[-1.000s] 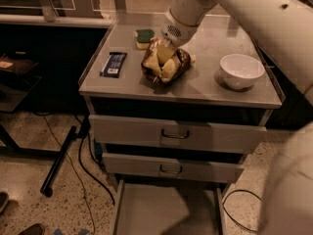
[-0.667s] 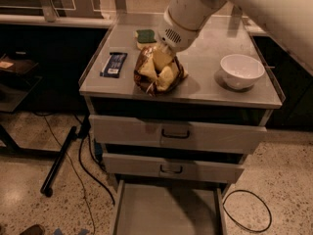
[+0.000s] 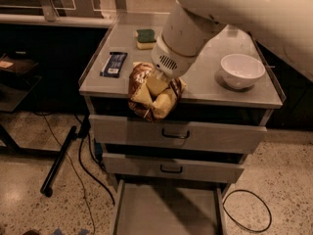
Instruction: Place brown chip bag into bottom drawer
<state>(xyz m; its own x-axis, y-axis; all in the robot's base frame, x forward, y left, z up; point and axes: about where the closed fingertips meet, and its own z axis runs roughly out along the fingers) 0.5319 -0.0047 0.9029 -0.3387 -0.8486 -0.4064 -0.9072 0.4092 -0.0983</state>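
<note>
The gripper (image 3: 164,82) pinches the bag (image 3: 146,99), holding it over the desk's (image 3: 95,84) front edge. The bottom drawer (image 3: 166,209) stands open below.

The gripper (image 3: 162,86), at the cabinet top's front edge, clasps the brown chip bag (image 3: 149,102), its tips largely lost under the wrist and the bag's folds. Straight below it, the bottom drawer (image 3: 166,210) is cut off by the lower edge. The bag's lettering is unreadable.
</note>
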